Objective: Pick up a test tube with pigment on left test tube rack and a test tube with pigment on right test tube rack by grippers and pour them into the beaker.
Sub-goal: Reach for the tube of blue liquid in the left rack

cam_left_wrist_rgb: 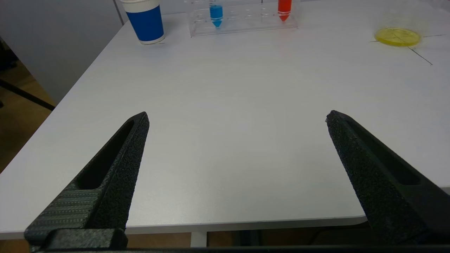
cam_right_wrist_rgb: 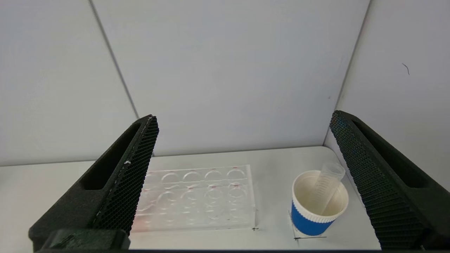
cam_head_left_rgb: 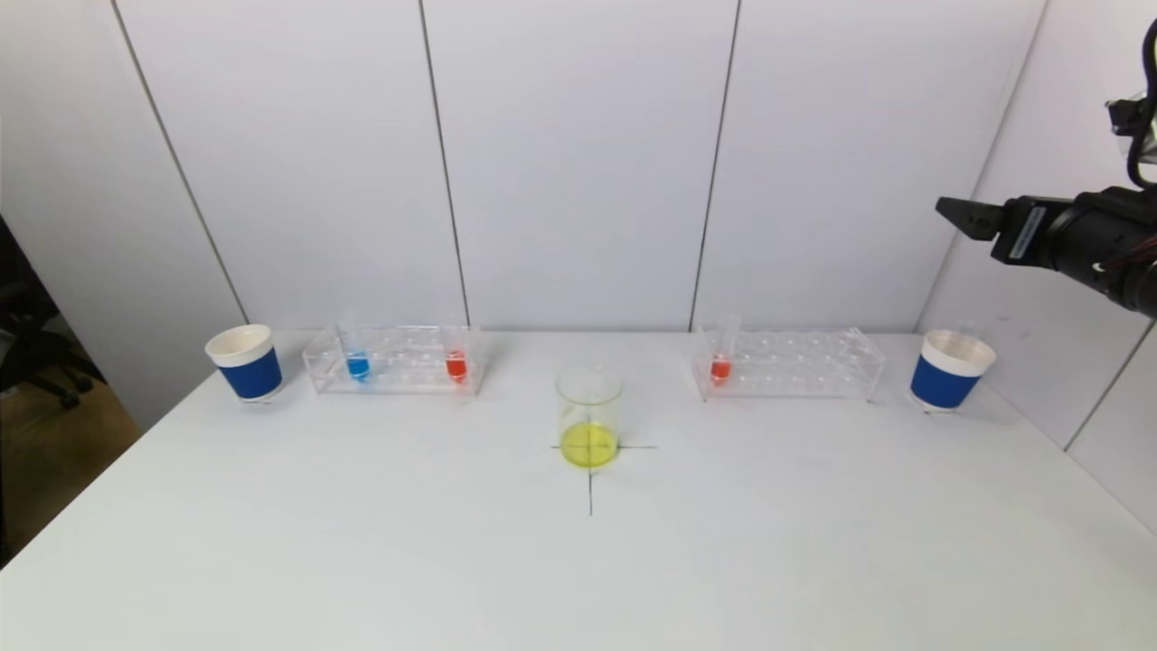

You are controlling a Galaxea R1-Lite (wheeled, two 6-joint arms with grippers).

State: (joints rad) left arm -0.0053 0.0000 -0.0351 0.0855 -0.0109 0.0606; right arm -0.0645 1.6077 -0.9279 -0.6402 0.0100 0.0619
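Yellow liquid sits in the beaker point(cam_head_left_rgb: 588, 416) at the tabletop point(cam_head_left_rgb: 578, 561) centre, between the left rack point(cam_head_left_rgb: 396, 360), holding a blue tube point(cam_head_left_rgb: 357, 354) and a red tube point(cam_head_left_rgb: 456, 354), and the right rack point(cam_head_left_rgb: 786, 362) with one red tube point(cam_head_left_rgb: 721, 353). Only the right wrist view shows an empty tube point(cam_right_wrist_rgb: 325, 188) in the right paper cup point(cam_right_wrist_rgb: 318, 203). The right end effector point(cam_right_wrist_rgb: 242, 119) hovers high, spread wide, empty; the left end effector point(cam_left_wrist_rgb: 237, 117), unseen from the head, gapes over the near edge.

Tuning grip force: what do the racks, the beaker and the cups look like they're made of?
Left rack and right rack: clear, glossy hard plastic, probably acrylic; the table shows through. Beaker: transparent and smooth, glass or clear plastic, can't tell which. Left cup and right cup: matte paper, by the rolled white rim and ribbed blue sleeve.
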